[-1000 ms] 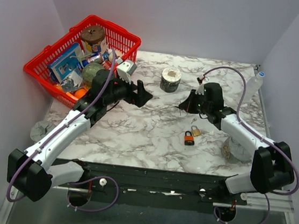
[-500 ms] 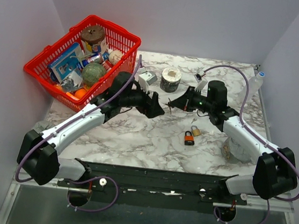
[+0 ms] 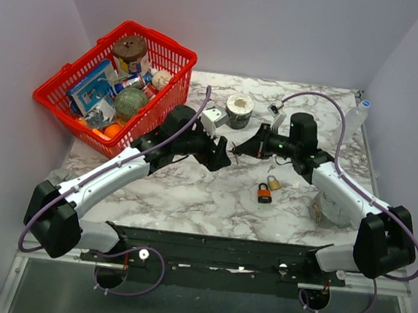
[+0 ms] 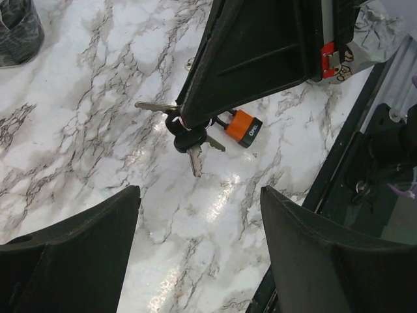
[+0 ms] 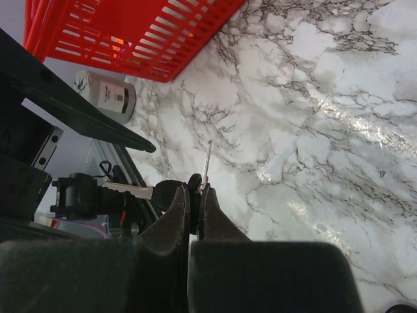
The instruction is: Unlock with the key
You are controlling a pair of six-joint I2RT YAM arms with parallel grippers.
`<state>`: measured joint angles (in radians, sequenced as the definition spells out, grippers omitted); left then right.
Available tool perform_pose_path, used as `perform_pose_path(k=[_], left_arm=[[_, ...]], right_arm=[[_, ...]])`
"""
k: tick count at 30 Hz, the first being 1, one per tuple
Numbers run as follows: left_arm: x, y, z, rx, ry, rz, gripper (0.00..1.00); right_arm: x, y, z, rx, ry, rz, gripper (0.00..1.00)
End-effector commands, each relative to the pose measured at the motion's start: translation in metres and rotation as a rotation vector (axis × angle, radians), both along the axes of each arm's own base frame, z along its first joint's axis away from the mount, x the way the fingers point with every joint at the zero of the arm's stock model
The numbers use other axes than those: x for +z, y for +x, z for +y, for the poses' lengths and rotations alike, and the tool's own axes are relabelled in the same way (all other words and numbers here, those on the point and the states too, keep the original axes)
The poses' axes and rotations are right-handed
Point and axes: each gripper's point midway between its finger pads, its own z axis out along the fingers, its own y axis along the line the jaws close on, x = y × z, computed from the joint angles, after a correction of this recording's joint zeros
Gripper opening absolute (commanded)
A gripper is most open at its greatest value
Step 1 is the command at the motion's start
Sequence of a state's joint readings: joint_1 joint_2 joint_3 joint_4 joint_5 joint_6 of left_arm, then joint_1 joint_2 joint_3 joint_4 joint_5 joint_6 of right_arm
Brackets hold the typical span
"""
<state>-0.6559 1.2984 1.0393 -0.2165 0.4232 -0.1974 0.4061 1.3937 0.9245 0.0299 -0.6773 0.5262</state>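
Top view: right gripper (image 3: 240, 149) and left gripper (image 3: 222, 158) meet tip to tip above the middle of the table (image 3: 190, 192), both clear of its surface. The right gripper is clenched, holding the key (image 4: 191, 145) by its bunch (image 4: 177, 122). The key hangs black head up and blade down, and two more blades splay from the same bunch. The left fingers (image 4: 78, 254) stand wide apart with nothing between them, pointed at the key from just short of it. An orange padlock (image 3: 265, 195) and a brass padlock (image 3: 275, 183) lie close together on the table nearer my right arm, neither held. I judge the step in hand to be a mid-air handover or steadying of the dangling key; the unlocking itself has not begun. Next I would need to bring the left fingers around the black head and pinch it flat, so the blade sticks out free and cannot swing, then square it to a keyhole. Which padlock it fits I cannot tell.
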Motion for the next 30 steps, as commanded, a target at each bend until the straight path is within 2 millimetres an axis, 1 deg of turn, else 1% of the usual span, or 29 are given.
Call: perform_pose_path(k=[1,4,7,10,11,14,17,22,24,28,30], left_arm=[[0.004,0.005,0.000,0.017,0.039,-0.063,0.83],[0.006,0.000,-0.003,-0.001,0.038,-0.079,0.82],[0.007,-0.004,-0.006,-0.018,0.039,-0.092,0.77],[0.006,-0.009,-0.010,-0.036,0.044,-0.102,0.68],[0.004,-0.009,-0.010,-0.037,0.052,-0.100,0.64],[0.000,-0.012,-0.013,-0.045,0.071,-0.100,0.59],[-0.002,-0.016,-0.016,-0.059,0.078,-0.103,0.59],[-0.006,-0.016,-0.017,-0.046,0.112,-0.119,0.59],[-0.010,-0.017,-0.018,-0.046,0.129,-0.121,0.60],[-0.014,-0.009,-0.013,0.003,0.168,-0.120,0.60],[-0.015,-0.007,-0.010,0.024,0.186,-0.120,0.63]], right_arm=[[0.000,-0.011,0.004,0.064,-0.005,0.030,0.01],[-0.002,-0.013,0.004,0.077,-0.007,0.039,0.01],[-0.001,-0.015,0.005,0.091,-0.008,0.042,0.01],[-0.003,-0.017,0.004,0.100,-0.023,0.048,0.01],[-0.002,-0.017,0.004,0.099,-0.024,0.047,0.01],[-0.002,-0.018,0.004,0.107,-0.027,0.045,0.01],[-0.002,-0.019,0.004,0.120,-0.030,0.049,0.01],[-0.008,-0.022,0.004,0.138,-0.052,0.064,0.01],[-0.007,-0.022,0.004,0.142,-0.055,0.059,0.01],[-0.006,-0.023,0.004,0.144,-0.058,0.056,0.01],[-0.005,-0.024,0.003,0.144,-0.059,0.053,0.01]])
